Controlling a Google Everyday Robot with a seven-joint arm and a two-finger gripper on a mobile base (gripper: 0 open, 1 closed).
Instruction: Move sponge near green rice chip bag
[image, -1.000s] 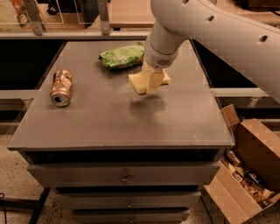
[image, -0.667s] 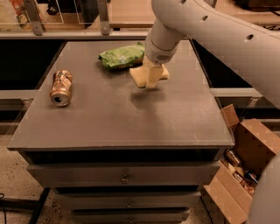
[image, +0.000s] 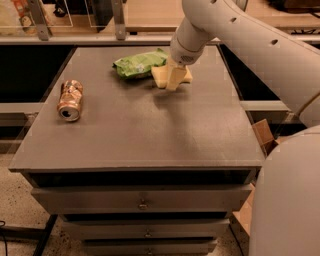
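Beside green rice chip bag (image: 139, 64), sponge (image: 159, 76) under opening claw (image: 172, 81), can (image: 70, 100) well apart.

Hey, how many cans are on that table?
1: a crushed can lies near the table's left edge. The gripper opens over the sponge beside the green bag at the back; none seems hidden.

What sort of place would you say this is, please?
Probably a robot test area in a lab or workshop: a grey drawer cabinet serves as table, a cardboard box sits beside it, and the gripper opens over the sponge beside the green rice chip bag.
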